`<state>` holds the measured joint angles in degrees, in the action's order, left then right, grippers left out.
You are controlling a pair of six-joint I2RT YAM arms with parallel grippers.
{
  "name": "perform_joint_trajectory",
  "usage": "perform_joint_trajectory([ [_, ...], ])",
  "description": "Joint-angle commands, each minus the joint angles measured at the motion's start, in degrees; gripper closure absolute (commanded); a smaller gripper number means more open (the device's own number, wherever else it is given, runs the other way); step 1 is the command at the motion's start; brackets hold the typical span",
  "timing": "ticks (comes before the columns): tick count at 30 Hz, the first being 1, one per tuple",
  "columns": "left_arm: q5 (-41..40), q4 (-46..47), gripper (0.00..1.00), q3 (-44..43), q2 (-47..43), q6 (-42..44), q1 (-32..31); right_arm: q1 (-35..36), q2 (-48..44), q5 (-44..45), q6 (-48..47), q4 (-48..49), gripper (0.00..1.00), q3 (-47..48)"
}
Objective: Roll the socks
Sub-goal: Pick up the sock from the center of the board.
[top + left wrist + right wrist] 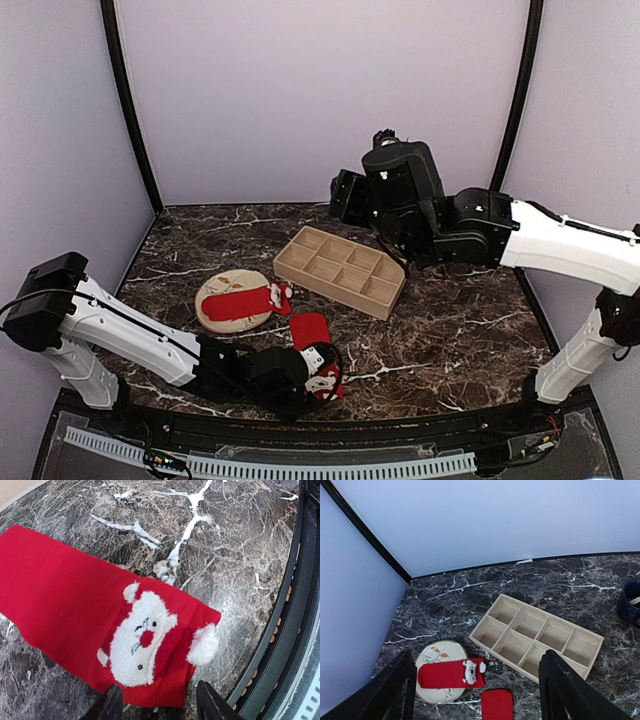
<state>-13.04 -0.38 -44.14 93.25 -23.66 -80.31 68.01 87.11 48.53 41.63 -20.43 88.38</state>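
Observation:
One red sock (243, 299) with a white face on it lies flat across the beige plate (212, 314); it also shows in the right wrist view (445, 674). The second red sock (311, 332) lies flat on the marble near the front edge, with a white Santa face at its near end (142, 640). My left gripper (323, 372) is low over that end, its jaws open (159, 707) and a fingertip on each side of the sock's cuff. My right gripper (342, 197) is open (480, 692), empty and high above the back of the table.
A wooden divided tray (384, 297) lies right of the plate and shows in the right wrist view (538, 634). A dark blue mug (629, 602) stands at the right. The black front rail (300, 605) runs close beside the left gripper.

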Motion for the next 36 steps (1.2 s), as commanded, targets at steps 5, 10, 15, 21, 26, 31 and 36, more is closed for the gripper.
perform_joint_trajectory([
  [5, -2.1, -3.6, 0.48, -3.4, 2.9, 3.7, -0.6, -1.1, -5.4, 2.1, -3.3, 7.5, 0.23, -9.9],
  [10, -2.3, -5.0, 0.52, -4.8, 4.7, 4.3, -1.2, -1.2, -5.2, 2.5, -2.8, 6.4, 0.23, -10.5],
  [15, -2.7, -6.7, 0.64, -6.0, 6.3, 4.4, -1.8, -1.2, -5.2, 2.6, -2.7, 6.4, 0.24, -10.7],
  [21, -3.4, -8.1, 0.81, -6.5, 6.8, 4.2, -2.4, -1.3, -5.3, 2.8, -3.3, 6.6, 0.24, -11.3],
  [26, -4.5, -9.8, 0.78, -7.1, 6.3, 2.9, -2.5, -1.2, -5.5, 2.7, -3.4, 6.5, 0.24, -12.3],
  [31, -5.7, -10.2, 0.51, -6.6, 4.4, 1.3, -2.6, -1.2, -5.9, 2.2, -3.5, 6.7, 0.24, -13.2],
  [36, -6.1, -10.1, 0.45, -6.6, 3.0, 1.5, -3.4, -1.2, -6.4, 1.9, -3.6, 7.3, 0.24, -14.3],
])
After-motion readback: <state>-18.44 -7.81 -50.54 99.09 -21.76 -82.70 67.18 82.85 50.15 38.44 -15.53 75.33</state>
